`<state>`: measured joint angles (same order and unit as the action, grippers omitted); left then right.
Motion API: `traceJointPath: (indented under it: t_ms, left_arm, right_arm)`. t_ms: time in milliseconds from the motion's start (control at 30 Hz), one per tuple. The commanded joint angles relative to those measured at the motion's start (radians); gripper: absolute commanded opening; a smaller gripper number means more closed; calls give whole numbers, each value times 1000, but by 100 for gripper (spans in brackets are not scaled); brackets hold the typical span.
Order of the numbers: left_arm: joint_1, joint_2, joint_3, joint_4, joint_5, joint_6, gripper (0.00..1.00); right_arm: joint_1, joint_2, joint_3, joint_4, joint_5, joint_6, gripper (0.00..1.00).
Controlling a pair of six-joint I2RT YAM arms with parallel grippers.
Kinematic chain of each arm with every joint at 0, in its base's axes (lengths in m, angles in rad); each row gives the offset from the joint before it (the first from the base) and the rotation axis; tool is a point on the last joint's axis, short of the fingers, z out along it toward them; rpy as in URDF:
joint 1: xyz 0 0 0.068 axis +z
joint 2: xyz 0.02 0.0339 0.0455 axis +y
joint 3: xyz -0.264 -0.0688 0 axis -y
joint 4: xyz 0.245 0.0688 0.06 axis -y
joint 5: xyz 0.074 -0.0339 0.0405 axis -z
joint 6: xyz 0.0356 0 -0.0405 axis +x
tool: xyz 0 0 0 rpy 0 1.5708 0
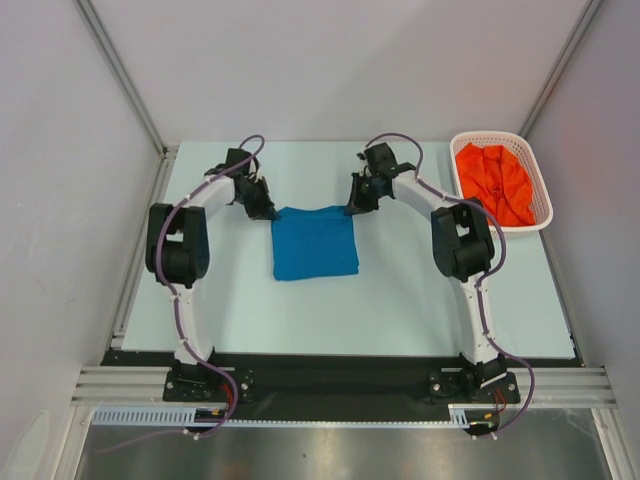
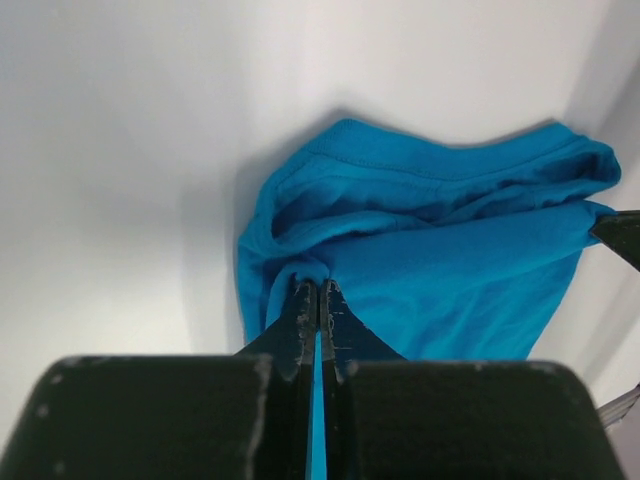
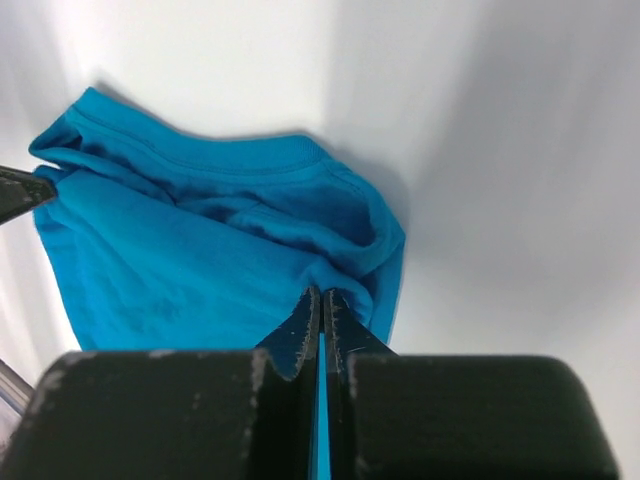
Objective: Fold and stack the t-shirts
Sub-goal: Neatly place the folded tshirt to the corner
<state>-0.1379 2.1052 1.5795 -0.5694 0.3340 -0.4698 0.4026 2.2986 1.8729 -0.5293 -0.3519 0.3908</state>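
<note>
The blue t-shirt [image 1: 315, 243] lies folded near the centre of the counter [image 1: 400, 300]. The left tool [image 2: 318, 292] is fully closed on cloth at the shirt's 11 o'clock corner, and the right tool [image 3: 321, 296] is fully closed on cloth at its 1 o'clock corner. The orange-red t-shirt [image 1: 495, 182] lies crumpled in the white basket [image 1: 500, 137] at the counter's 2 o'clock corner.

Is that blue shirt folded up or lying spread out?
Folded: the blue shirt lies as a compact square, no sleeves sticking out, and the wrist views show doubled layers along its edge.
</note>
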Motion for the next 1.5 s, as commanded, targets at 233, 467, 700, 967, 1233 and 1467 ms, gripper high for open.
traceJointPath:
  t_ms: [233, 467, 700, 967, 1233, 1467]
  left_arm:
    - [-15, -244, -67, 46, -38, -10, 0]
    - [-17, -130, 31, 40, -29, -27, 0]
    - [-12, 33, 188, 20, -81, 2, 0]
    - [20, 138, 289, 17, -161, 0, 28]
    - [38, -9, 216, 0, -193, 48, 79]
    - [38, -237, -88, 72, 72, 105, 51]
  right_arm:
    - [1, -211, -98, 55, 5, 46, 0]
    - [-13, -95, 0, 72, -19, 48, 0]
    - [-34, 19, 81, 124, -32, 40, 0]
    - [-82, 116, 146, 177, -18, 37, 21]
    - [-90, 52, 226, 23, 83, -56, 45]
    - [-22, -97, 66, 2, 2, -81, 44]
